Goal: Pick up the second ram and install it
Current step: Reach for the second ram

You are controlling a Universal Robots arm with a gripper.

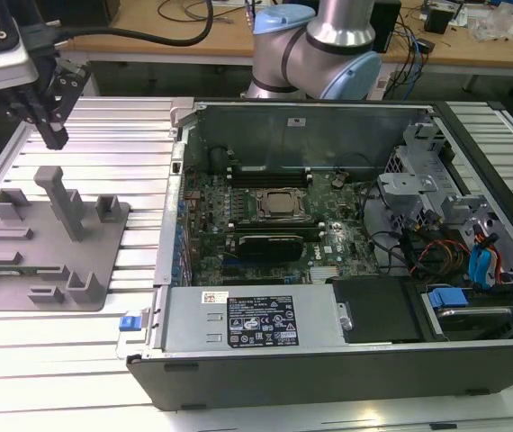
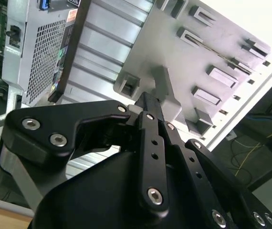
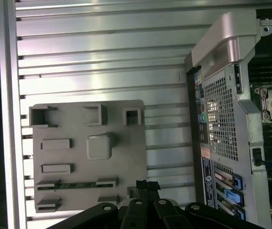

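- Tool: black two-fingered gripper (image 1: 56, 139) on the silver-and-blue robot arm (image 1: 315, 45). Its fingers are pressing together and pinching nothing, and it is hanging in the air, touching nothing.
- Task piece: second ram (image 3: 76, 184), a thin green circuit-board stick, is lying on edge in a slot row of the flat grey moulded fixture plate (image 3: 126, 152). Its ends are sitting in two small grey holders (image 3: 107, 182).
- Support: ribbed silver aluminium table (image 1: 112, 135) is carrying the fixture plate.
- Governing relation: the second ram is sitting below the gripper. In the first wrist view the fingertips are lining up with its row, just off the end nearer the open grey desktop computer case (image 3: 219, 109). Its long axis is running parallel to the table's ribs, so the stick is stretching away from the fingertips, on the side away from the computer case.
- Surroundings: inside the computer case, long black memory slots (image 1: 265, 173) are flanking the square silver processor (image 1: 282, 205).
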